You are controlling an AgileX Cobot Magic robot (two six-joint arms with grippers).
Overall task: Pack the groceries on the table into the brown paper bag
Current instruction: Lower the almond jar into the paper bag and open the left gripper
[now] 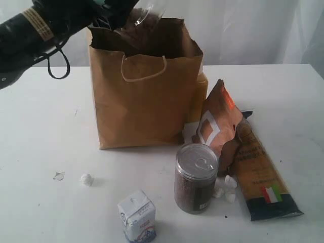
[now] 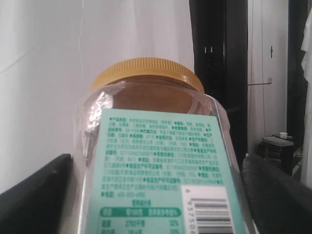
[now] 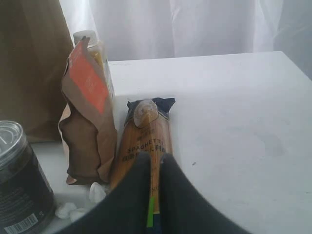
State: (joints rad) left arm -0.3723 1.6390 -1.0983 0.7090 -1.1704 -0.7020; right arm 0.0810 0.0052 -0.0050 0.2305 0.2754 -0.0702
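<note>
Exterior view, left tool [image 2: 156, 192] gripping clear jar [image 1: 147, 14] above brown paper bag [image 1: 142, 101] rim, right tool [image 3: 155, 160] closed, empty

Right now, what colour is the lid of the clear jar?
Mustard-yellow lid; the left wrist view shows it best.

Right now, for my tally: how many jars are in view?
2. The clear jar with mustard-yellow lid hangs above the brown paper bag; the dark jar with silver pull-tab lid stands on the white table before it. More may hide inside.
</note>
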